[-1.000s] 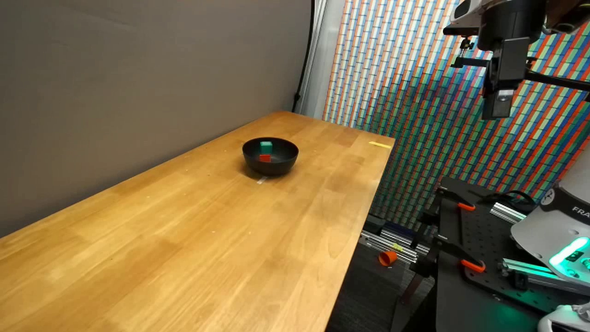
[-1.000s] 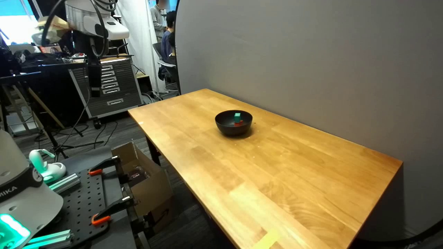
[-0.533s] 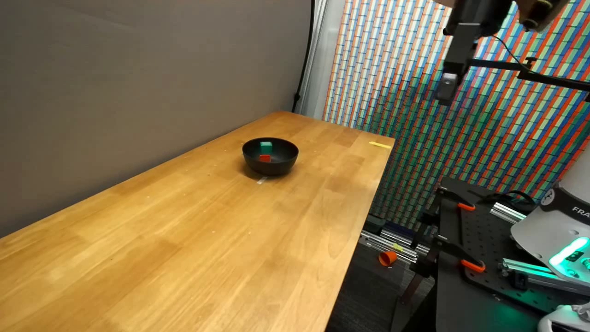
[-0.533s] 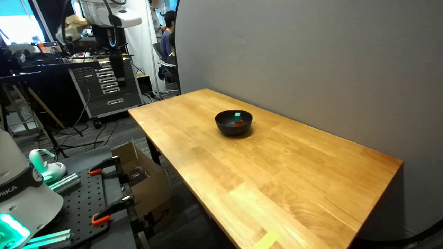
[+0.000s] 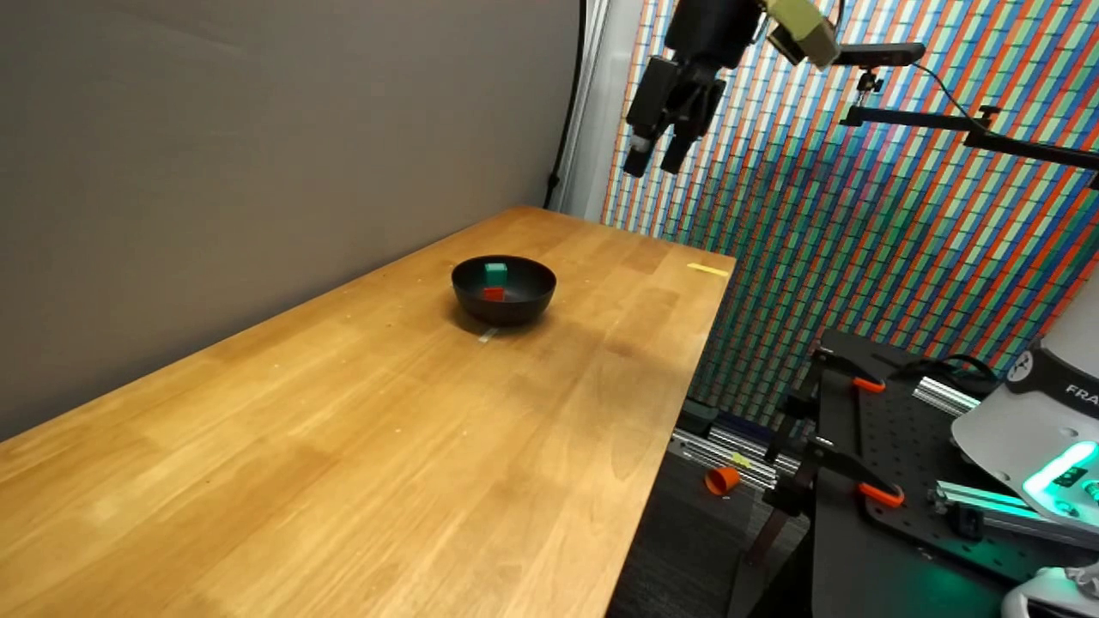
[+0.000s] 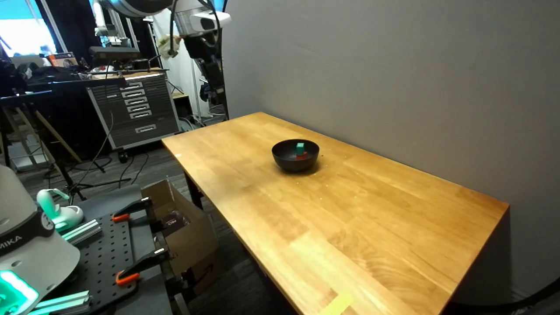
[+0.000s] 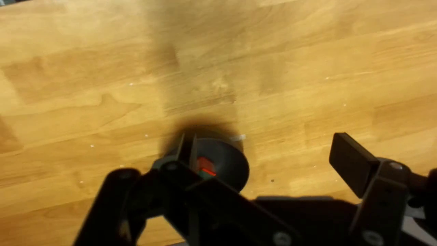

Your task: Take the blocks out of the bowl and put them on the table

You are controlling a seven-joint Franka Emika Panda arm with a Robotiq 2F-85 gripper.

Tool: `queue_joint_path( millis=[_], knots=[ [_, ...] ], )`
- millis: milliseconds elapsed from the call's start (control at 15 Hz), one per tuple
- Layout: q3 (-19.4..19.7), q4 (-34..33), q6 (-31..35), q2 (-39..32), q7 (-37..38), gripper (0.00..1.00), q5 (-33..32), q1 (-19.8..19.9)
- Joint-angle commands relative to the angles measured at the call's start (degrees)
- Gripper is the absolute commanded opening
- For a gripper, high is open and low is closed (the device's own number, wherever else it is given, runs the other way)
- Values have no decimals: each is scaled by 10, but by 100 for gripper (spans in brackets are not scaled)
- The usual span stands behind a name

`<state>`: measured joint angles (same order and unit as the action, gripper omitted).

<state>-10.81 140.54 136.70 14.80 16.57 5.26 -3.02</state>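
The black bowl stands upright on the light-wood table; it also shows in an exterior view. Inside it lie a green block and a red block, close together, the green one seeming to rest on or against the red. My gripper is open and empty, high above the table and apart from the bowl. In the wrist view the gripper has its fingers wide apart. The left finger covers part of the bowl and the green block; the red block shows beside it.
A grey backdrop runs along the table's far long side. Yellow tape marks the table near an edge. The robot base stands on a black platform with clamps. A cardboard box sits on the floor beside the table.
My gripper has swung from beyond the table's edge toward the bowl and has tilted and turned, so both fingers now show in an exterior view. The bowl and blocks have not moved.
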Motion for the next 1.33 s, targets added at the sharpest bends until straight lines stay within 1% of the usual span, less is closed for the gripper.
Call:
queue_joint_path(
  millis=[0,133,333,533,733,1067,1267],
  knots=[
    [6,-138,-38,-140,80,100,-106,36],
    [29,-200,-65,-204,80,100,-116,30],
    [55,-292,-94,-299,37,100,-71,20],
    [61,-381,-119,-390,8,100,-37,14],
    [67,-468,-139,-473,-3,100,-27,4],
    [77,-609,-164,-591,-8,100,-26,-8],
    [87,-689,-193,-651,-8,100,-34,-14]
  ],
)
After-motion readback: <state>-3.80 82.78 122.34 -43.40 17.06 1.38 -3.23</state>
